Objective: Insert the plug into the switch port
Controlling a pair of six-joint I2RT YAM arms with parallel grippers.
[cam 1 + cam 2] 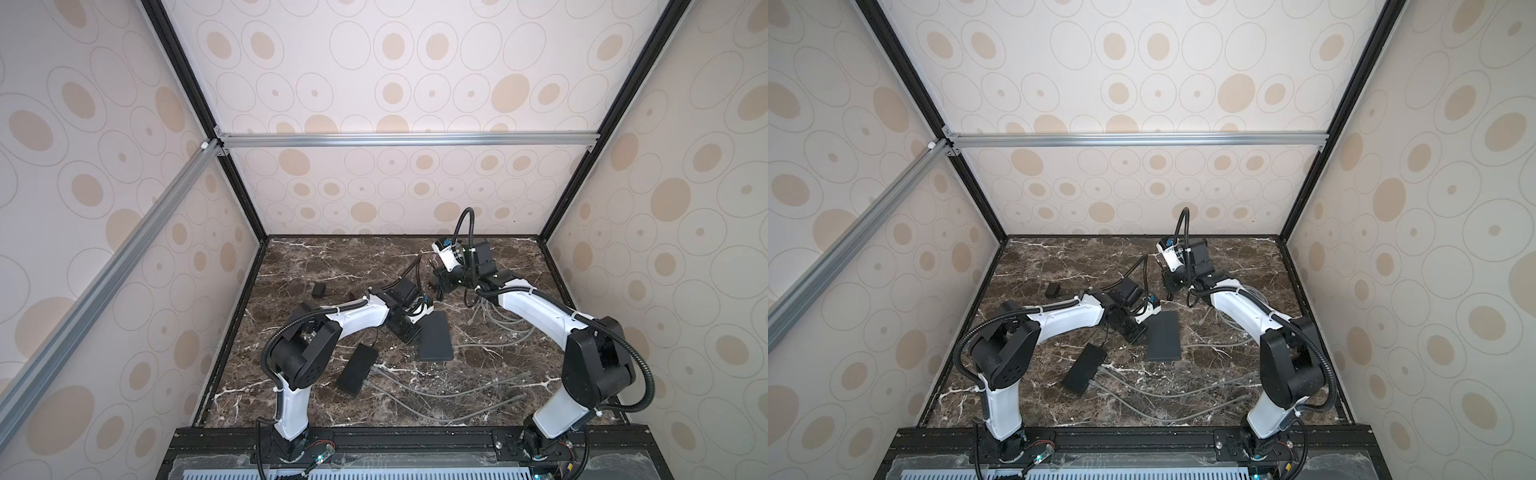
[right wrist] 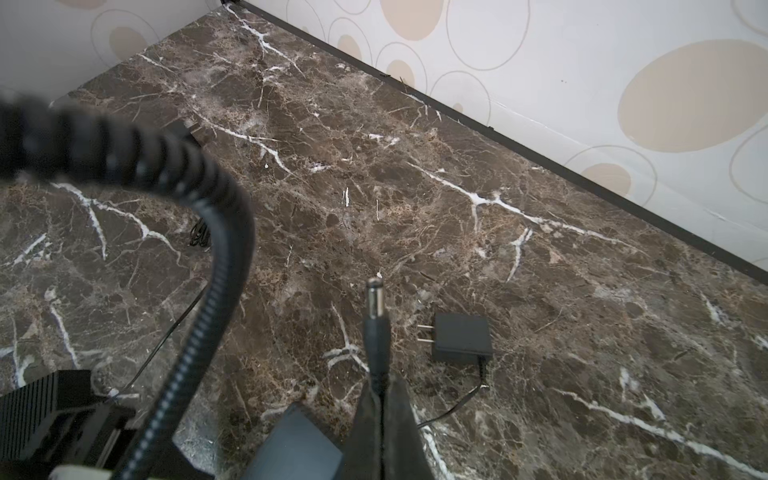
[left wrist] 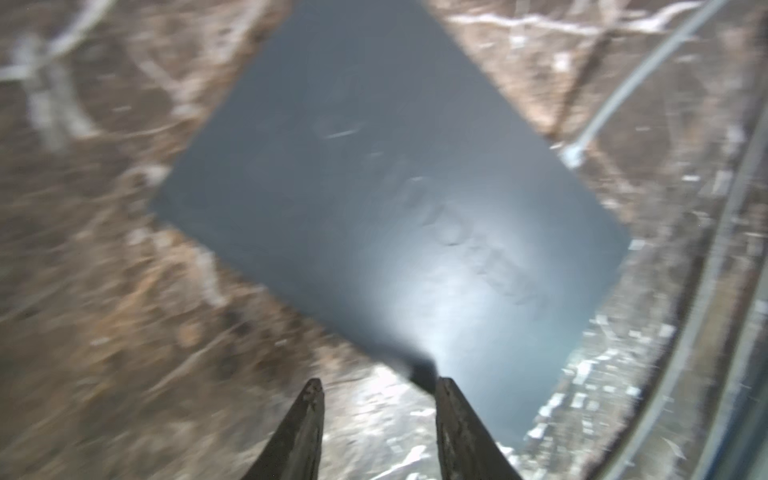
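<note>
The switch (image 1: 434,343) (image 3: 395,187) is a flat dark blue-grey box lying mid-table; its port does not show in any view. My left gripper (image 1: 414,337) (image 3: 380,386) hangs low at its near-left corner, open. One of its fingers (image 3: 457,424) is against that corner and nothing sits between the two. My right gripper (image 1: 437,291) (image 2: 380,386) is farther back, above the table, shut on the plug (image 2: 376,328). The plug is a black barrel with a metal tip sticking out past the fingertips. Its thin cord runs to a black wall adapter (image 2: 461,338) (image 1: 319,289).
A black box (image 1: 356,369) with grey cables (image 1: 457,390) plugged into it lies front left of the switch. More grey cables loop under the right arm (image 1: 498,320). The left arm's black hose (image 2: 216,249) crosses the right wrist view. Walls close three sides.
</note>
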